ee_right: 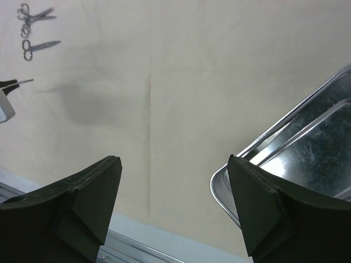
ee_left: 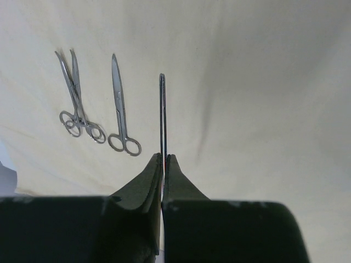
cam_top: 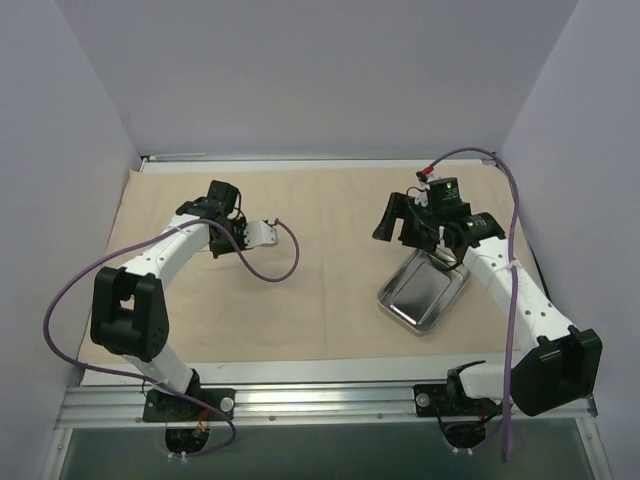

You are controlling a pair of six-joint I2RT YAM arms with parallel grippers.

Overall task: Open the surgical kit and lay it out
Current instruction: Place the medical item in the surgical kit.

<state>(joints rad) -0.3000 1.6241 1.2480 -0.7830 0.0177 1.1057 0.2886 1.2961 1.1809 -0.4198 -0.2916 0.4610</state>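
Right gripper (ee_right: 173,161) gapes wide, holding nothing, high above the table by the tray's left side; tray sits flat on the cloth (cam_top: 330,300). Left gripper (ee_left: 163,158), well left of tray, is clamped on a thin instrument (ee_left: 162,109) seen edge-on: I'd lower it flat beside the scissors (ee_left: 121,109) and forceps (ee_left: 77,104), parallel, no overlap, then release. Cloth beyond tray lies smooth, faint creases only; plain pale walls (cam_top: 300,70) box it in.

tray (ee_right: 323,145): right side cut off by frame edge
thin tool (ee_left: 162,109): handle hidden inside left gripper (ee_left: 164,160)
scissors (ee_right: 36,46): too small in right wrist view
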